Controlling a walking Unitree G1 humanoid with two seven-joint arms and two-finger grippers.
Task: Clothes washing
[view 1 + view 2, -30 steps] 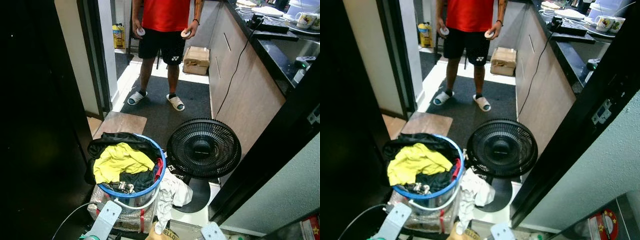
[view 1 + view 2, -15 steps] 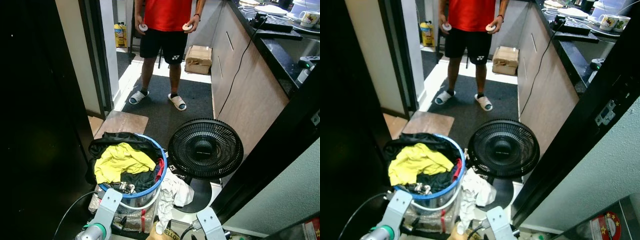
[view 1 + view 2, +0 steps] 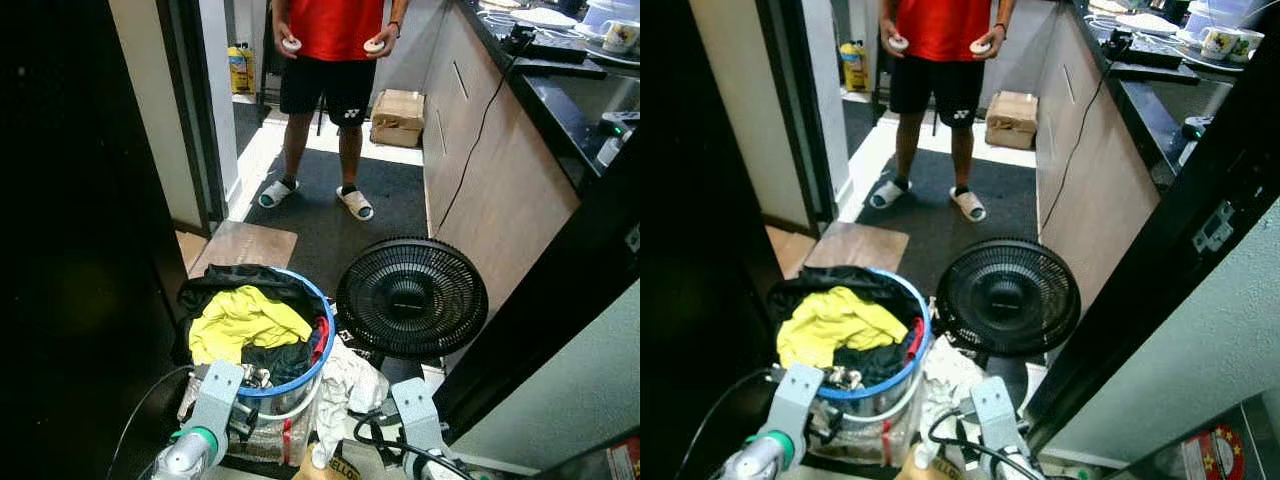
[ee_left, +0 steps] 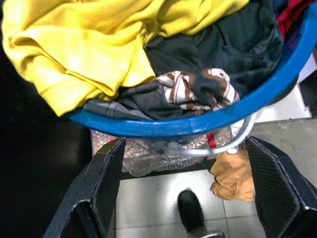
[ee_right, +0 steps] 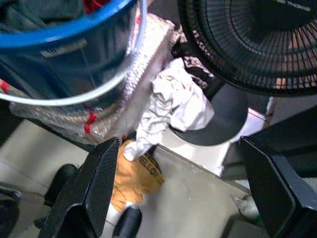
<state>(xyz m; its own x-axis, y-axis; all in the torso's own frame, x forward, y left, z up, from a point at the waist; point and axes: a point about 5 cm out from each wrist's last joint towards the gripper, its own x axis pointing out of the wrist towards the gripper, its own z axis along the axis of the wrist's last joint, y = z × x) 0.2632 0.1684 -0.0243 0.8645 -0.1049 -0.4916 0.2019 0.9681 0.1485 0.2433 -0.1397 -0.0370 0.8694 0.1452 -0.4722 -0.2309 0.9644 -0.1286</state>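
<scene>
A blue bucket [image 3: 309,363] heaped with clothes stands on a silvery wrapped bundle [image 5: 124,94] at my feet. A yellow garment [image 3: 240,320] lies on top, over black ones, with a brown and white patterned piece [image 4: 198,87] near the rim. My left gripper [image 4: 184,144] is open, just above the bucket's near rim [image 4: 198,124]. My right gripper [image 5: 179,143] is open too, over the floor beside the bucket, above a white cloth [image 5: 178,99]. Both silver forearms, left [image 3: 212,405] and right [image 3: 415,420], reach in from the bottom edge.
A black floor fan [image 3: 411,298] stands right of the bucket. An orange-brown cloth [image 5: 136,173] lies on the tiles. A person [image 3: 330,60] stands in the corridor holding two controllers. A wooden counter [image 3: 500,150] runs along the right, a dark door [image 3: 70,250] along the left.
Both forearms have risen further into the head views, toward the bucket. The person has lifted both hands a little. The camera has shifted slightly.
</scene>
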